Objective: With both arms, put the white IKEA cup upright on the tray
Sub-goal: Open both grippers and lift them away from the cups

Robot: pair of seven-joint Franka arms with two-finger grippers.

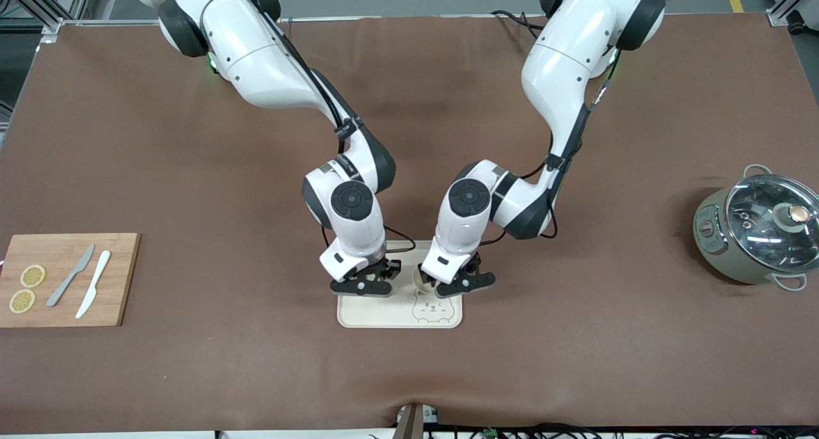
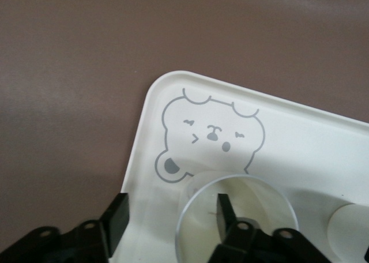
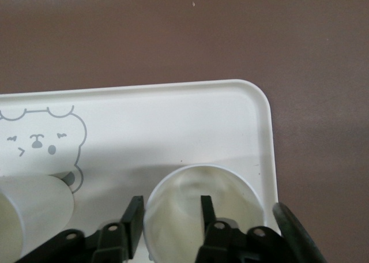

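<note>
The cream tray [image 1: 365,317] with its bear drawing [image 1: 432,311] lies near the table's front middle. Two white cups stand upright on it. My left gripper [image 1: 464,284] is open over one cup [image 2: 253,199] beside the bear. One of its fingers [image 2: 222,212] hangs inside the rim, and the other stands clear outside the cup. My right gripper [image 1: 361,287] is open over the other cup [image 3: 199,188], near the tray corner [image 3: 253,96] toward the right arm's end. Its fingers straddle the cup's wall, one inside and one just outside. In the front view only the left gripper's cup [image 1: 422,280] shows.
A wooden cutting board [image 1: 67,253] with two lemon slices and two knives lies toward the right arm's end. A grey pot with a glass lid [image 1: 758,228] stands toward the left arm's end. Brown mat covers the table.
</note>
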